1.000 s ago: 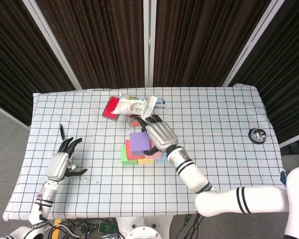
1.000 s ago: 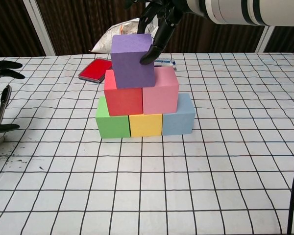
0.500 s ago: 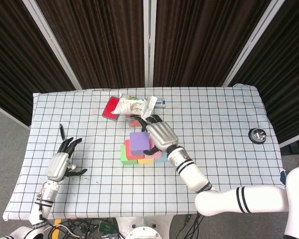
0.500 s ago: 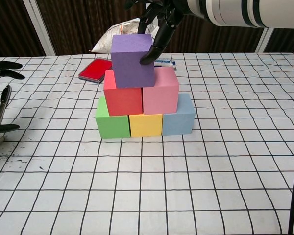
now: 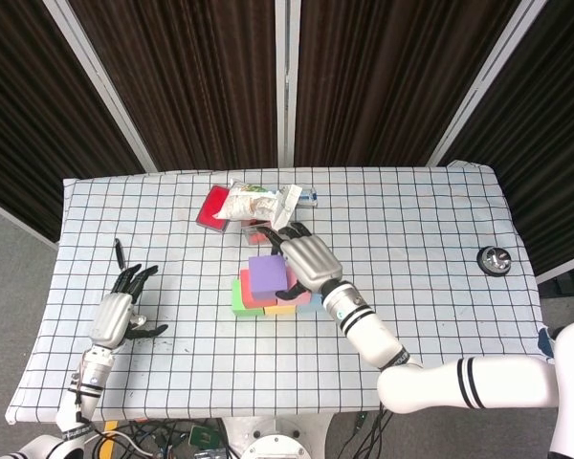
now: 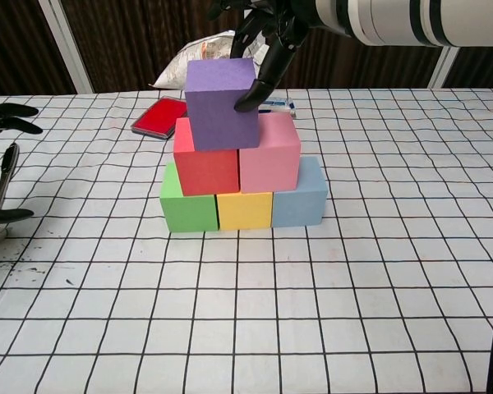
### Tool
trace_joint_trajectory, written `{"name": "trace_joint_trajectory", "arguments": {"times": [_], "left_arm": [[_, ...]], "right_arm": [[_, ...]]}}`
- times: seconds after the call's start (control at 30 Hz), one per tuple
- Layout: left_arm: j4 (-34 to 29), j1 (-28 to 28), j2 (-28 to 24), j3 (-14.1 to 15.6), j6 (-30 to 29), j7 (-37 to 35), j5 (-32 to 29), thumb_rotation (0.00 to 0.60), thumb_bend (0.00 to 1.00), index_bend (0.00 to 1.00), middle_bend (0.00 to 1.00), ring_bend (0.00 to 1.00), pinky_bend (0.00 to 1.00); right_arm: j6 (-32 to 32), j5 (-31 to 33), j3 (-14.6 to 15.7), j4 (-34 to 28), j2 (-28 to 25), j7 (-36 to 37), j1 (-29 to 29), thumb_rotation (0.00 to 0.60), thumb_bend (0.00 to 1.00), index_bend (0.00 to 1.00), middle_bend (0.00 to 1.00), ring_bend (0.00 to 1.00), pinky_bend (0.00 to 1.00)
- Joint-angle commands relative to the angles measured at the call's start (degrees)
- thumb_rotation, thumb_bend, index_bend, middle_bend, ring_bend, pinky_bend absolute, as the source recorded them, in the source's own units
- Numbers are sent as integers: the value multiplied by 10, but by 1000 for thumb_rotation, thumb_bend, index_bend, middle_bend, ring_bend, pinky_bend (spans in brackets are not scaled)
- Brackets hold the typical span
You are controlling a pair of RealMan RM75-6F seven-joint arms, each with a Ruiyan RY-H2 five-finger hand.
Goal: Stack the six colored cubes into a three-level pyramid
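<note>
A: Very little is seen to have moved since a second ago: the purple cube (image 6: 222,103) sits in almost the same spot on top, and the right hand (image 6: 267,33) is found at the same height against its right side.

B: How is that hand set?

A: Its fingers are curled down over the cube from behind and to the right, and one dark fingertip (image 6: 248,102) is pressed on the cube's front face, near its right edge. Whether a real grip is kept from the far side cannot be told, since the back of the cube is hidden.

B: And the relation the release turns on?

A: The purple cube lies below and to the left of the right hand, resting across the seam between the red cube (image 6: 207,167) and the pink cube (image 6: 269,158), shifted a little toward the red one. No long axis is offered by a cube. The left hand (image 5: 115,316) is well apart, held above the table (image 5: 440,239) with fingers spread and nothing in it, so the right hand is plainly the nearer.

B: The count?

A: Six cubes are counted: green cube (image 6: 188,208), yellow cube (image 6: 244,209) and blue cube (image 6: 300,197) below, red and pink in the middle, purple on top. All three levels are judged to be in place; only a clean withdrawal seems left.
</note>
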State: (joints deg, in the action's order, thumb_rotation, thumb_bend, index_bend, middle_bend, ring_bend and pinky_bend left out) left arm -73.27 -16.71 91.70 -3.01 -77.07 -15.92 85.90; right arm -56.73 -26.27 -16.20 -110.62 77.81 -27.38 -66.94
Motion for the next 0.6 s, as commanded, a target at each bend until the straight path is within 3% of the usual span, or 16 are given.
{"name": "trace_joint_trajectory", "arguments": {"times": [0.03, 0.6], "left_arm": [[0, 0, 0, 0, 0, 0, 0, 600, 0, 94, 130, 0, 7], [-3, -1, -1, 0, 0, 1, 1, 600, 0, 95, 130, 0, 7]], "right_arm": [[5, 2, 1, 1, -2, 3, -1, 600, 28, 0, 336, 88, 0], [6, -2, 5, -3, -13, 15, -1, 600, 10, 0, 254, 52, 0]]}}
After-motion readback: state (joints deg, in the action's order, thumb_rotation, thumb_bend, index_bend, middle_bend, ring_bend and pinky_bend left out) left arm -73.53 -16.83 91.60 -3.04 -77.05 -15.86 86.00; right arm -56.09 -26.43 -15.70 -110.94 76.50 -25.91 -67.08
